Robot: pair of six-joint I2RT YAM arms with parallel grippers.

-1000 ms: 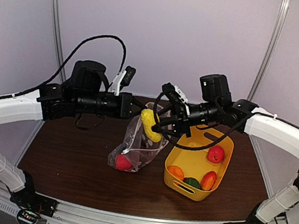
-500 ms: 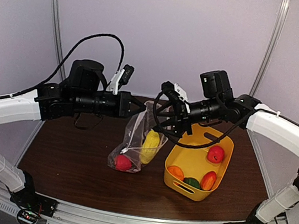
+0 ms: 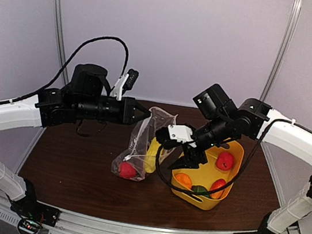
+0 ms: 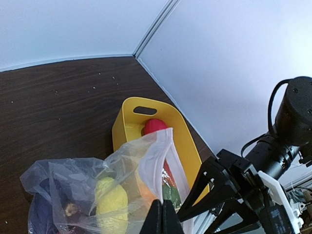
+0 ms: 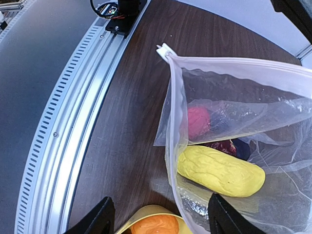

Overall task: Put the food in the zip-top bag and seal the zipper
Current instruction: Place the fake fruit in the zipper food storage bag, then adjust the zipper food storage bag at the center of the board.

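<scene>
The clear zip-top bag (image 3: pixel 144 141) hangs open from my left gripper (image 3: pixel 142 114), which is shut on its upper edge (image 4: pixel 163 214). Inside lie a yellow food piece (image 3: pixel 152 153), a red one (image 3: pixel 128 170) and a dark purple one (image 5: pixel 235 147). The right wrist view shows the zipper strip (image 5: pixel 234 61) with its white slider (image 5: pixel 164 50), the yellow piece (image 5: pixel 220 170) and the red piece (image 5: pixel 197 122). My right gripper (image 3: pixel 187 158) is open and empty, high above the table by the bag's open mouth, over an orange food piece (image 5: pixel 156 225).
The yellow tub (image 3: pixel 230 145) stands right of the bag and holds an orange piece (image 3: pixel 183 179), a green one (image 3: pixel 199 189), an orange-red one (image 3: pixel 217 188) and a red one (image 3: pixel 225 160). A metal rail (image 5: pixel 63 122) runs along the table's near edge.
The yellow piece left my right gripper and dropped into the bag. My right gripper then swung down toward the tub's near end, open. The left gripper kept its hold on the bag.
</scene>
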